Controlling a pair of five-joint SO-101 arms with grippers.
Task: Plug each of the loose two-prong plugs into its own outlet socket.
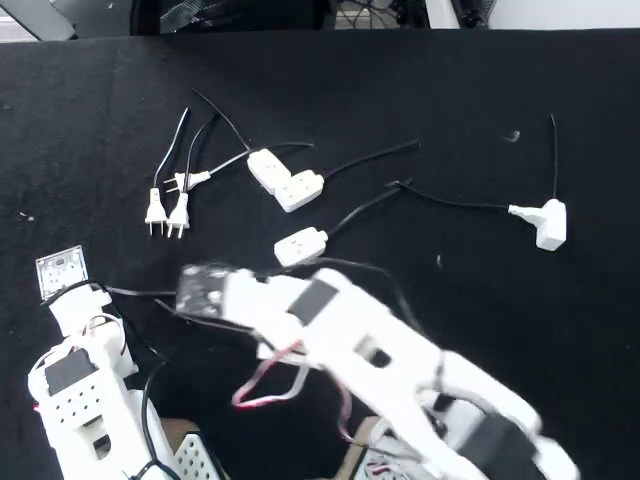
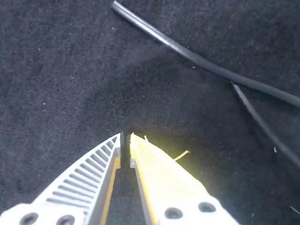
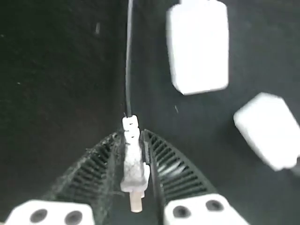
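Note:
Three loose white two-prong plugs [image 1: 155,212], [image 1: 180,212], [image 1: 190,181] lie at the back left on black cords. Two white sockets [image 1: 268,165], [image 1: 300,190] sit touching at the middle back. Another socket [image 1: 300,245] lies nearer, and one more [image 1: 548,222] is far right. My right gripper [image 3: 133,140] is shut on a white plug [image 3: 132,164] whose cord runs away from it; two sockets [image 3: 199,47], [image 3: 267,131] lie beyond it. The right arm [image 1: 340,330] stretches across the middle of the table. My left gripper [image 2: 125,138] is shut on nothing, just above the black cloth.
The left arm [image 1: 75,390] sits at the front left beside a small square card [image 1: 60,270]. Black cords [image 2: 206,65] cross the cloth ahead of the left gripper. Black cloth [image 1: 480,90] covers the table, with open room at the back right.

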